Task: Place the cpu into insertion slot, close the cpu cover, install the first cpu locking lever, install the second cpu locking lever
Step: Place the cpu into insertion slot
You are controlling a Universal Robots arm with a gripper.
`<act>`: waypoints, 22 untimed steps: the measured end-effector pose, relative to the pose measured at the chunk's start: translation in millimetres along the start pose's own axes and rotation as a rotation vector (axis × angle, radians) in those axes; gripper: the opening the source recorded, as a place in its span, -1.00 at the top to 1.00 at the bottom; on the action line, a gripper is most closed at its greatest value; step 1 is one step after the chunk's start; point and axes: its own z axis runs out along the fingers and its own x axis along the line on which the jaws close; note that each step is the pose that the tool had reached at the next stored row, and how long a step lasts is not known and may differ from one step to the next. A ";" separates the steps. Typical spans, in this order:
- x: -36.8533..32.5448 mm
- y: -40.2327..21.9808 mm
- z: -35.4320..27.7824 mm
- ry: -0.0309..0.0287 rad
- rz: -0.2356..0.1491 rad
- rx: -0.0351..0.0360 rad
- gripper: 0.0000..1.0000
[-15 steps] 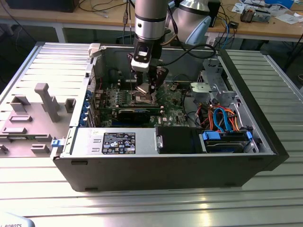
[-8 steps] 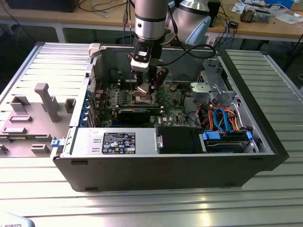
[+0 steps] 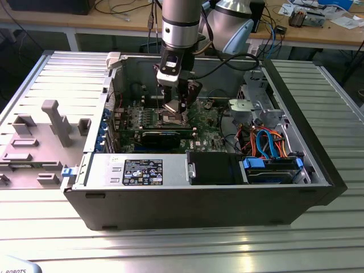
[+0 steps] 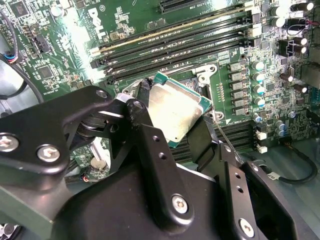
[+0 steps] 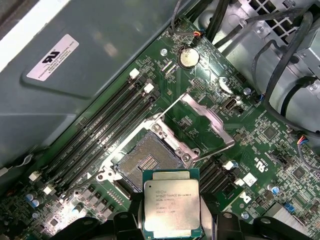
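Observation:
My gripper (image 3: pixel 175 103) reaches down into the open computer case and is shut on the cpu (image 3: pixel 172 106), a flat square chip with a silver-grey top. In both wrist views the black fingers clamp two opposite edges of the cpu (image 4: pixel 175 112) (image 5: pixel 171 202). The chip hangs tilted just above the green motherboard, beside the insertion slot (image 5: pixel 142 162), whose dark recess lies bare. The cpu cover (image 5: pixel 207 125), a silvery frame plate, stands swung open on the far side of the slot from the memory slots.
Long black memory slots (image 5: pixel 107 125) run beside the socket, and a coin battery (image 5: pixel 189 57) lies beyond the cover. Case walls (image 3: pixel 187 196), bundled cables (image 3: pixel 267 142) and a drive cage (image 3: pixel 253 102) hem the board in. A grey fixture (image 3: pixel 51 122) stands at the exterior view's left.

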 end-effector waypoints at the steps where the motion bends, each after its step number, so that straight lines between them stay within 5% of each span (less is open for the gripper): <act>1: 0.0 0.0 0.0 -0.0001 0.001 0.0002 -0.09; 22: 0.0 0.0 0.2 -0.0023 0.017 0.0037 -0.09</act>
